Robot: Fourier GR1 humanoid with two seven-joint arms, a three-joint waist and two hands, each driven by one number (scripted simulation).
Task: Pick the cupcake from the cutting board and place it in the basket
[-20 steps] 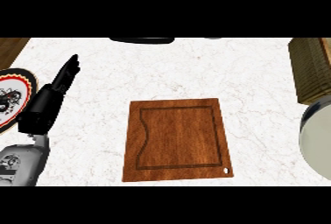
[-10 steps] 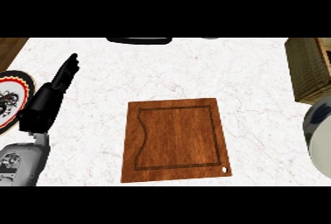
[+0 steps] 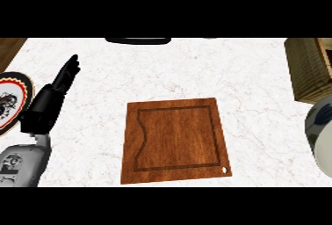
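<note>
The wooden cutting board (image 3: 175, 139) lies in the middle of the white marble counter with nothing on it. No cupcake shows anywhere in the head view. The woven brown basket (image 3: 310, 68) is cut off by the right edge at the back, and its inside is hidden. My left hand (image 3: 50, 100) rests at the left, open with fingers straight and pointing away, apart from the board. At the right edge, below the basket, only part of a rounded white and blue object shows; my right arm (image 3: 322, 132) is out of sight.
A plate (image 3: 9, 104) with a red and black rim lies at the left edge, beside my left hand. A dark flat object (image 3: 138, 40) sits at the counter's far edge. Bare marble surrounds the board.
The rounded white and blue object at the right edge has shifted slightly toward the edge. The left hand and the board have stayed where they were.
</note>
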